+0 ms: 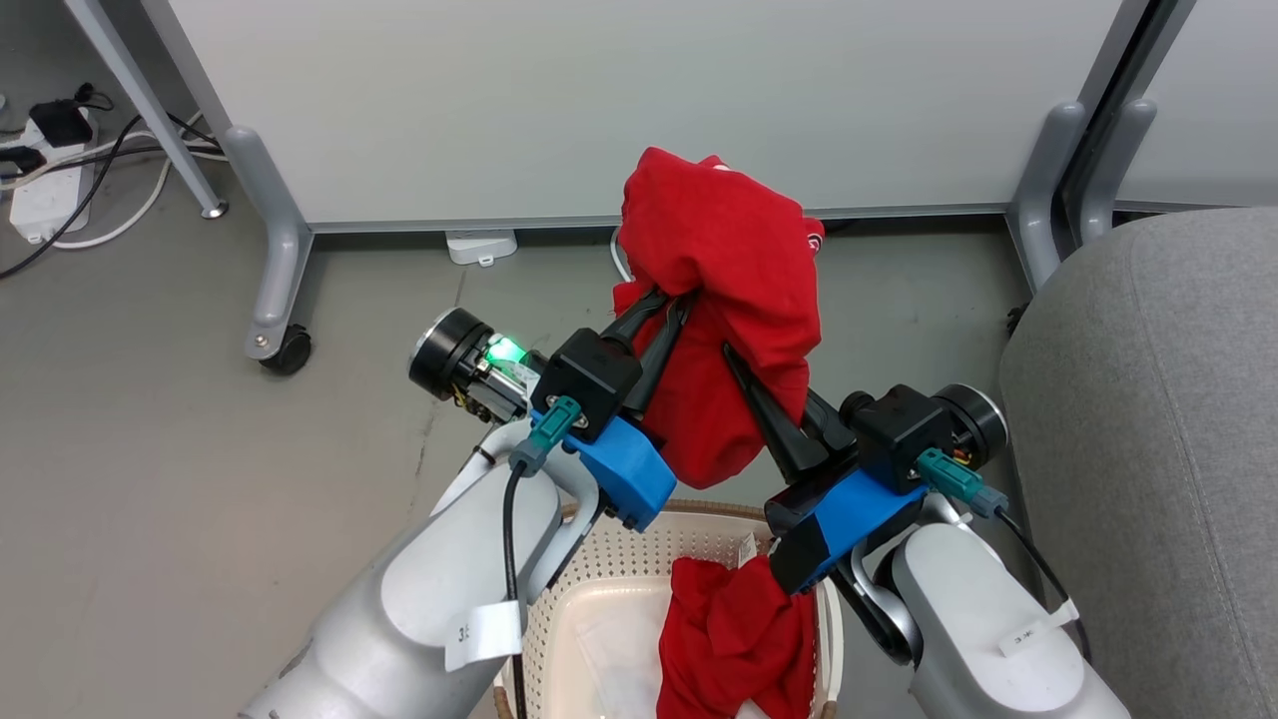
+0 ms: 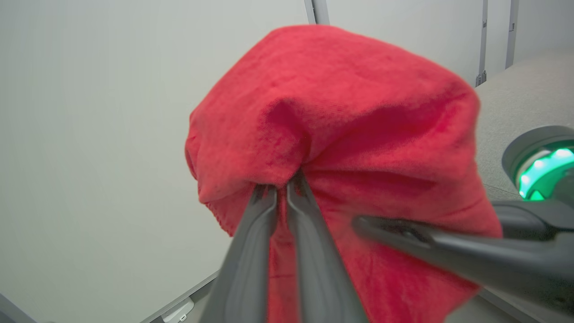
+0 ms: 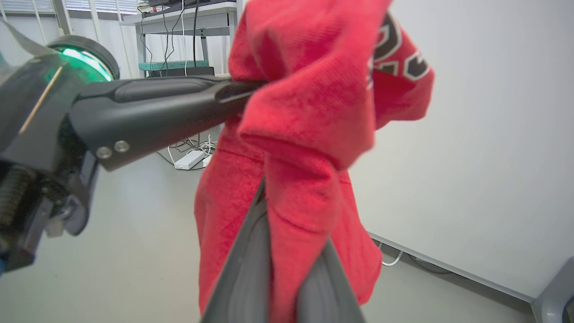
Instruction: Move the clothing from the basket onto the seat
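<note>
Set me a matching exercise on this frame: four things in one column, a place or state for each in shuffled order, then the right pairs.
Things
1. lifted garment
2. second garment
3. basket
4. seat

Places or states
a. grey, at the right edge of the head view
b. on the floor, below the two arms
c. pinched in mid-air by the left gripper and the right gripper
d. lying in the right side of the basket

Pairs: 1-c, 2-d, 3-b, 4-a

A pale white partition panel point(image 1: 639, 100) stands on grey metal legs, one with a black caster wheel point(image 1: 287, 352), over smooth grey floor point(image 1: 150, 479). A white power strip point(image 1: 45, 200) with black cables lies at the far left. A small white box point(image 1: 481, 246) sits under the panel's lower edge.
</note>
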